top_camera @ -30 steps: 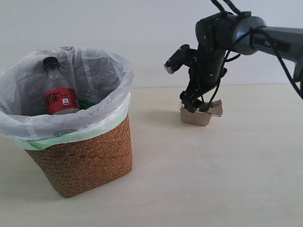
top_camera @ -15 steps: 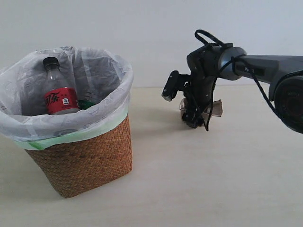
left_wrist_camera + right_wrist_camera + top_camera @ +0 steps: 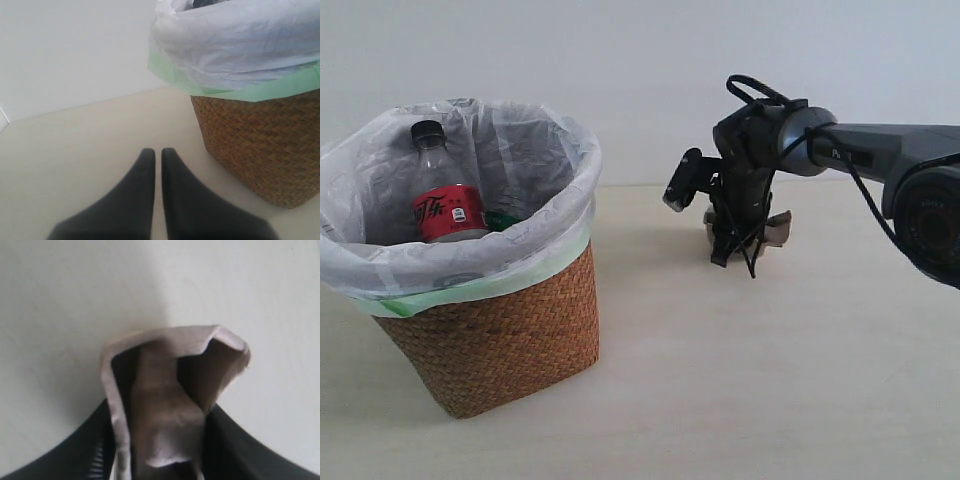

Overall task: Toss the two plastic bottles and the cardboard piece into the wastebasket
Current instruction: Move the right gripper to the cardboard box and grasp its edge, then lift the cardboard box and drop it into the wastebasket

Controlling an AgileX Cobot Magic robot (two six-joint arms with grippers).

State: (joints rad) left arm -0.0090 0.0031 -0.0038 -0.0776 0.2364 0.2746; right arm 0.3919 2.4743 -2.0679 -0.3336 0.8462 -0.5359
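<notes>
The brown wicker wastebasket [image 3: 500,330] with its white, green-edged bag stands at the left. Inside it, the bottle with the red label and black cap [image 3: 445,205] leans upright. Beside that bottle only a green patch of the second bottle [image 3: 501,218] shows. The brown-grey cardboard piece [image 3: 778,230] lies on the table at the right, mostly hidden behind my right gripper [image 3: 728,250]. In the right wrist view the cardboard piece [image 3: 165,405] is pinched between the two dark fingers [image 3: 240,445]. My left gripper [image 3: 157,152] is shut and empty, low over the table beside the wastebasket [image 3: 260,145].
A pale table [image 3: 770,380] runs in front of a plain white wall [image 3: 620,60]. The right arm's cables [image 3: 752,95] loop above its wrist.
My right arm came down over the cardboard piece. Its wrist now sits low at the table and covers most of it. The wastebasket and the bottles have not moved.
</notes>
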